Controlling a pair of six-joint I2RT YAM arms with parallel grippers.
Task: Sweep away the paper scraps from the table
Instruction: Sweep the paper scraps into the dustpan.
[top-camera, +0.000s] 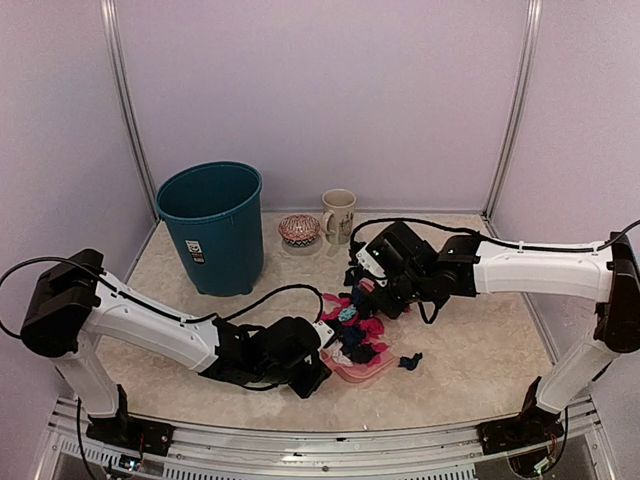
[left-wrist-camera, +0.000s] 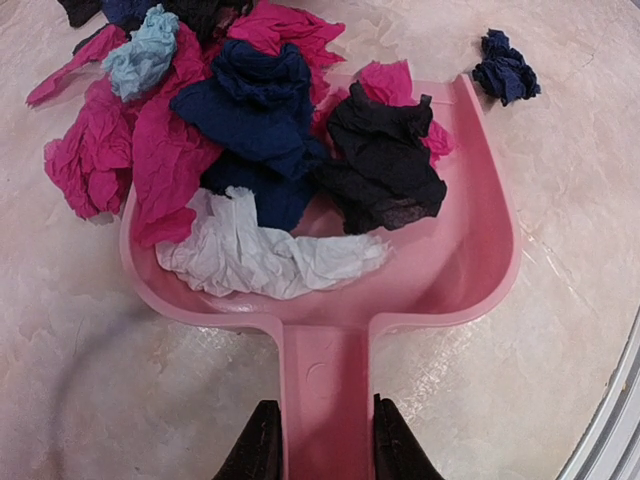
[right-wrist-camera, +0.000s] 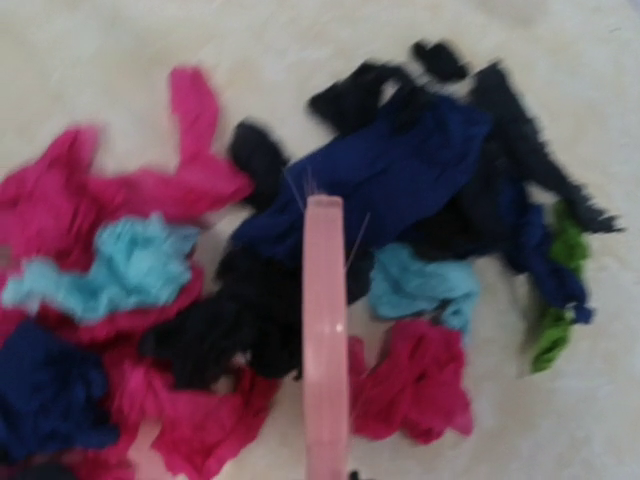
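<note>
The paper scraps (top-camera: 356, 322) lie heaped in the middle of the table (top-camera: 480, 345), magenta, navy, black and teal. Part of the heap (left-wrist-camera: 270, 150) rests in a pink dustpan (left-wrist-camera: 470, 250), with a white scrap (left-wrist-camera: 250, 255) at its back. My left gripper (left-wrist-camera: 325, 445) is shut on the dustpan's handle (left-wrist-camera: 325, 380). A pink brush (right-wrist-camera: 325, 330) points edge-on into the scraps (right-wrist-camera: 390, 200). My right gripper (top-camera: 372, 288) is shut on that brush above the pile's far side; its fingers barely show in the wrist view. One navy scrap (left-wrist-camera: 505, 67) lies apart, right of the pan.
A teal bin (top-camera: 212, 225) stands at the back left. A patterned bowl (top-camera: 299, 230) and a mug (top-camera: 338, 214) stand by the back wall. The metal rail (top-camera: 320, 455) runs along the front edge. Black cables run along my arms.
</note>
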